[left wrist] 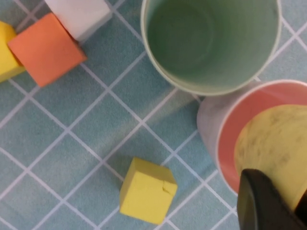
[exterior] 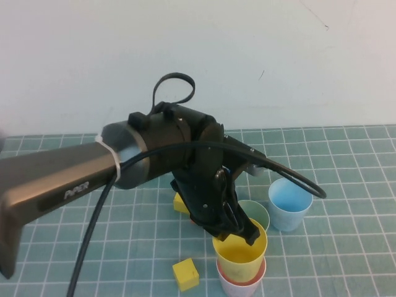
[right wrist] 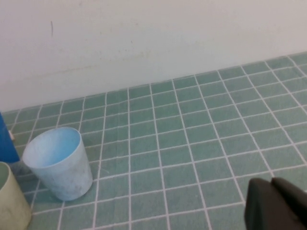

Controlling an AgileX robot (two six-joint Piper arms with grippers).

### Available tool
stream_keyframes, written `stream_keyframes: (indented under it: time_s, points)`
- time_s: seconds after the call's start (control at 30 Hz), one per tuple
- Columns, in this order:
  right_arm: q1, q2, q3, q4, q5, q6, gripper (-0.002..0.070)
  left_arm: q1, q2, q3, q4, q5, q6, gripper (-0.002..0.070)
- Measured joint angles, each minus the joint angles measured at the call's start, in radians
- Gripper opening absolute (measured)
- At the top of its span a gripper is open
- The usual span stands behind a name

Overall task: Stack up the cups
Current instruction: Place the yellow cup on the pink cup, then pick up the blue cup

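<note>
My left gripper (exterior: 238,232) is shut on the rim of a yellow cup (exterior: 241,252) and holds it upright, with its base in the mouth of a pink cup (exterior: 241,284) at the table's front. In the left wrist view the yellow cup (left wrist: 276,143) sits over the pink cup's opening (left wrist: 229,139), with one finger (left wrist: 261,203) on its wall. A pale green cup (exterior: 260,212) stands just behind, and a blue cup (exterior: 289,204) to its right. My right gripper (right wrist: 276,206) is shut and empty, well above the table, to the right of the blue cup (right wrist: 60,163).
A yellow block (exterior: 185,274) lies left of the pink cup, and another yellow block (exterior: 180,203) sits under the left arm. The left wrist view also shows the green cup (left wrist: 211,43), an orange block (left wrist: 46,49) and a white block (left wrist: 79,14).
</note>
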Motion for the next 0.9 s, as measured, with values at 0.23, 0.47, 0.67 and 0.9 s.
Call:
stream_keyframes:
  time_s: [0.23, 0.47, 0.67, 0.9]
  points:
    - [0.000, 0.000, 0.000, 0.196, 0.000, 0.076, -0.0002, 0.000, 0.049, 0.000, -0.024, -0.021, -0.002, 0.0096]
    - [0.000, 0.000, 0.000, 0.413, 0.000, 0.128, -0.0002, 0.000, 0.045, 0.000, -0.028, -0.024, 0.012, 0.0340]
    - [0.000, 0.000, 0.000, 0.402, -0.028, 0.079, -0.0003, 0.000, -0.072, 0.010, 0.032, -0.015, 0.000, 0.0318]
    - [0.000, 0.000, 0.000, 0.383, -0.074, -0.031, -0.0002, 0.000, -0.369, 0.191, 0.081, -0.113, -0.041, 0.0056]
